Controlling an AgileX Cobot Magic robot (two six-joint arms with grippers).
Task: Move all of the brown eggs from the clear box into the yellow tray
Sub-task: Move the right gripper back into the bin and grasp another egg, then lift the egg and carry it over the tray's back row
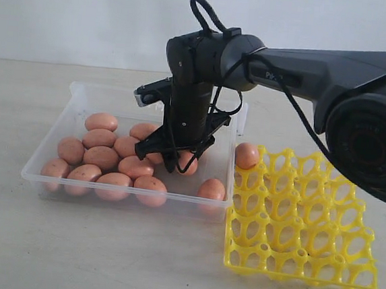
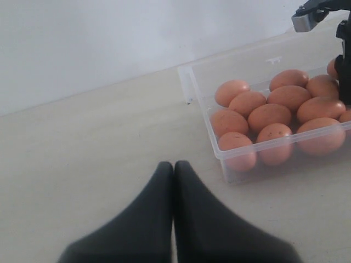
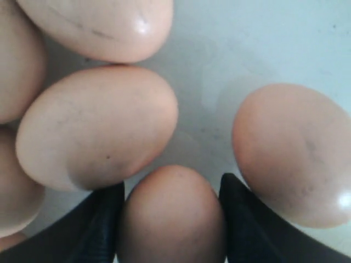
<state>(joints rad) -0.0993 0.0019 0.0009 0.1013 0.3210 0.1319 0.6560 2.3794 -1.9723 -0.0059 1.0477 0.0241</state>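
1. Exterior view. The right claw was lowered into the box, straddling one egg at the edge of the loose eggs. A single seated egg occupied a corner cup of the tray, just beside the box. Box: clear thin plastic with flared walls. Tray: bright yellow lattice with open cups and knobbed posts.
2. Left wrist view. The left claw was clenched and empty over the bare table, apart from the box. Eggs: orange-brown, oval, matt, faintly speckled.
3. Right wrist view. Black tapered fingers of the right claw flanked the egg, close against it; whether they grasped it could not be told. Likely risks: an off-centre pinch on the smooth curve could let the egg slip out, a hard squeeze could crack the shell, and a neighbouring egg lying close by could be knocked on lifting.
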